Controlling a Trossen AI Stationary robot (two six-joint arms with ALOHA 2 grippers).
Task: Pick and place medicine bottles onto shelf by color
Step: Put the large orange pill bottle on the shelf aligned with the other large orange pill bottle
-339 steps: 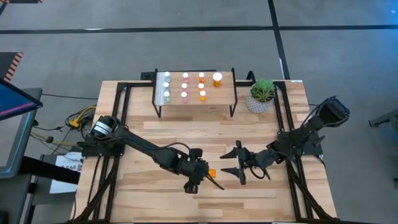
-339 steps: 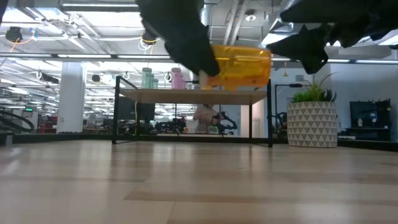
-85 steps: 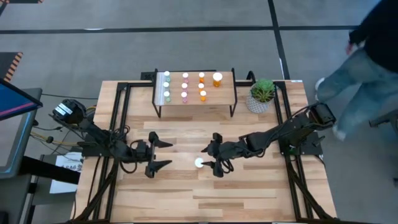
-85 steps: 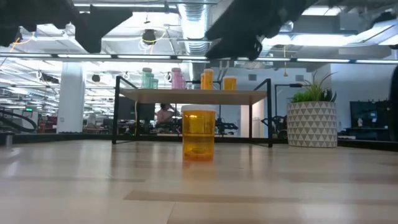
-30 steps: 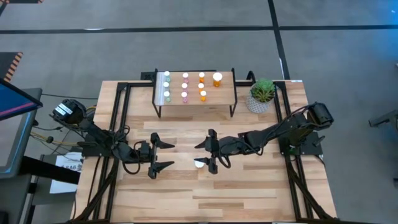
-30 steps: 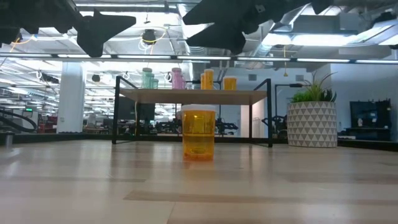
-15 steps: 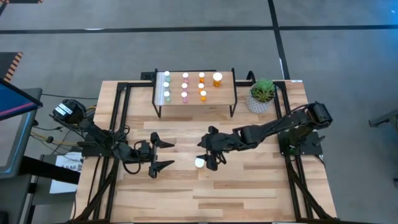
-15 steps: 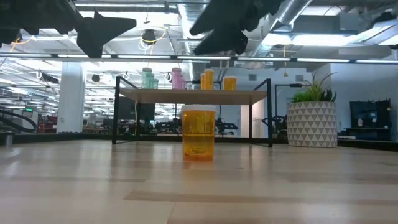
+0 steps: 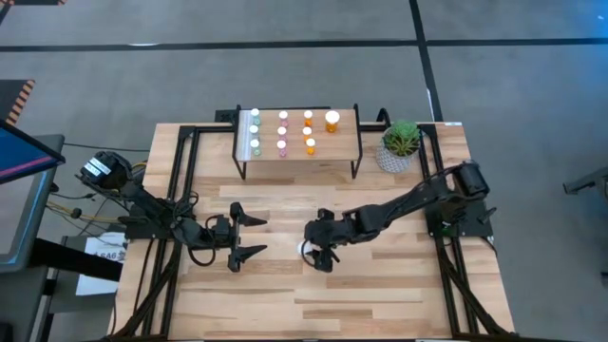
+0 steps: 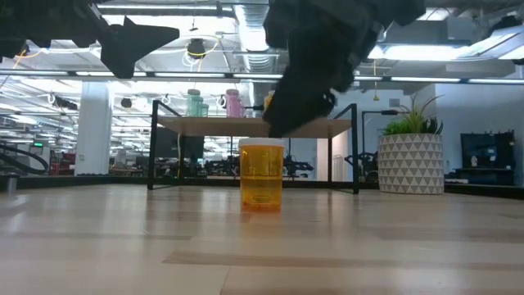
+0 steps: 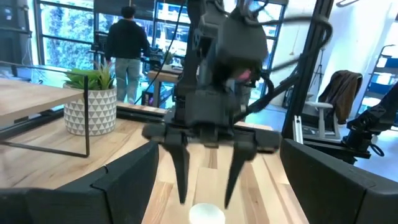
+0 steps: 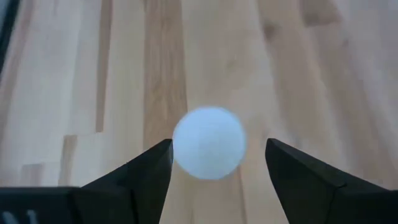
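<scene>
Hands are both standing spread wide. The right hand (image 9: 317, 249) is hanging directly over the large orange bottle (image 10: 262, 174) (white cap up, upright on the counter (image 9: 399, 285)), its fingers (image 12: 140, 171) straddling the cap without touching. The left hand (image 9: 247, 235) is waiting apart at the bottle's nine o'clock, gripping nothing. The shelf (image 9: 342, 142) is sitting at twelve o'clock, carrying the other medicine bottles (image 9: 282, 131) in color rows, with a potted plant (image 9: 400, 145) beside it.

Orange bottle (image 10: 262, 175), white cap (image 12: 209, 142)
</scene>
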